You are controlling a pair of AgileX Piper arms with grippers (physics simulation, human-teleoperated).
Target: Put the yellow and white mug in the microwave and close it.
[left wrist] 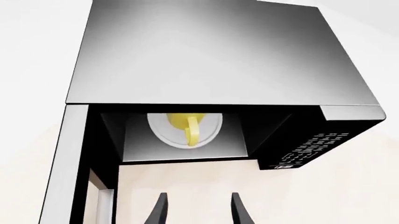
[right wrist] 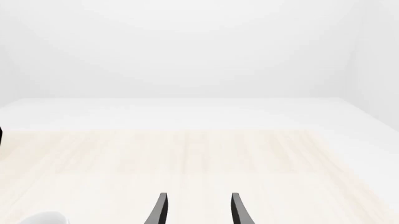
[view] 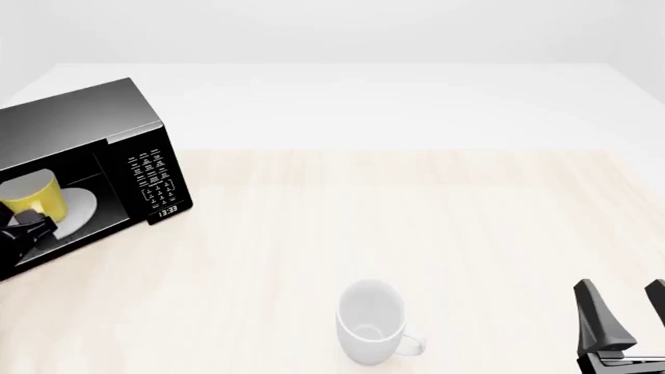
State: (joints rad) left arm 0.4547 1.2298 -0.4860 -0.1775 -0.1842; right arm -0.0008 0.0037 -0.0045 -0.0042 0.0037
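Observation:
The black microwave (view: 114,128) stands at the table's far left with its door (left wrist: 62,163) swung open. Inside, the yellow and white mug (left wrist: 187,126) sits upright on the round white turntable plate (left wrist: 163,135), its handle facing the opening; the front view also shows the mug (view: 36,193). My left gripper (left wrist: 199,212) is open and empty, just outside the opening, apart from the mug. In the front view the left gripper (view: 29,227) shows as a dark shape before the cavity. My right gripper (view: 627,319) is open and empty at the near right.
A larger all-white mug (view: 371,321) stands upright near the front middle of the table, handle to the right; its rim (right wrist: 44,218) peeks into the right wrist view. The microwave keypad (view: 154,178) with its clock faces the table's middle.

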